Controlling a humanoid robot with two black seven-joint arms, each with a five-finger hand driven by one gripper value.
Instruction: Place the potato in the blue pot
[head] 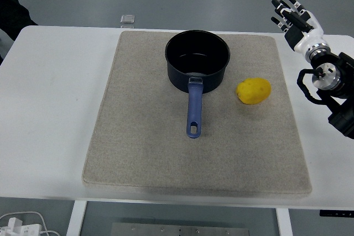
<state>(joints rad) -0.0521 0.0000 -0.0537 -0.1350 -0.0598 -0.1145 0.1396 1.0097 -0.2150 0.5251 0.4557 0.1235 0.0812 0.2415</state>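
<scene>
A yellow potato (254, 90) is seen right of a dark blue pot (197, 61) with a black inside and lighter blue handle (193, 113); beige is shown by the mat (138, 136), white by the table (44, 109), black and white by the right hand (296, 19)

The right hand (296, 17) is hovering at the table's (50, 109) far right corner with its fingers spread, holding nothing. Nothing is standing between it and the potato (254, 90), which is lying nearer and to its left on the mat (144, 147). The pot (197, 59) is sitting just past the potato, farther left, its top open. Its handle (193, 109) is reaching toward the near edge, apart from the potato. A small clear block (128, 20) is lying well to the left, beyond the mat's far edge.
</scene>
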